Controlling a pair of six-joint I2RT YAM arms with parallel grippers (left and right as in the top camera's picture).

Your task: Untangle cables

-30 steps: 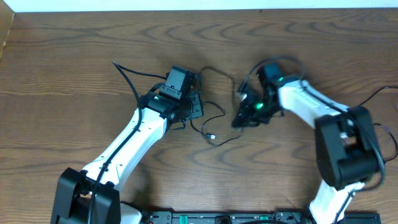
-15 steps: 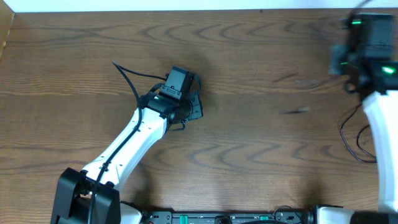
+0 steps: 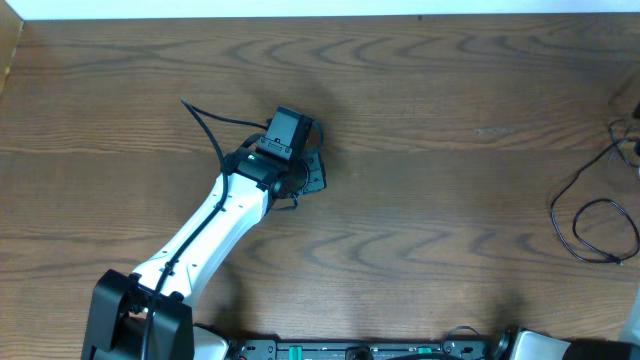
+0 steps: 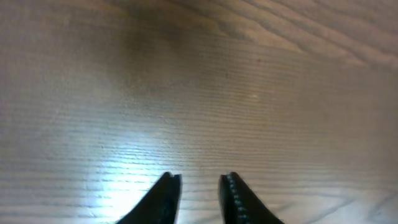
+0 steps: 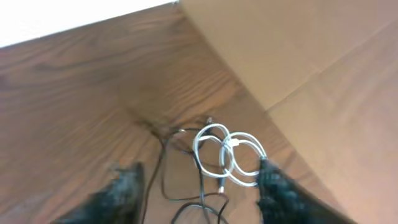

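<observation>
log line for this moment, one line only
left claw: open, empty, over bare table | right claw: open, holding nothing | white cable: looped on table | black cable: loose alongside it

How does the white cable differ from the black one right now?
The thin white cord sits in small, tight loops; the thin black cord sprawls in wider, looser curves. White stands out; black blends into the brown wooden table. Both lie on it, overlapping.
</observation>
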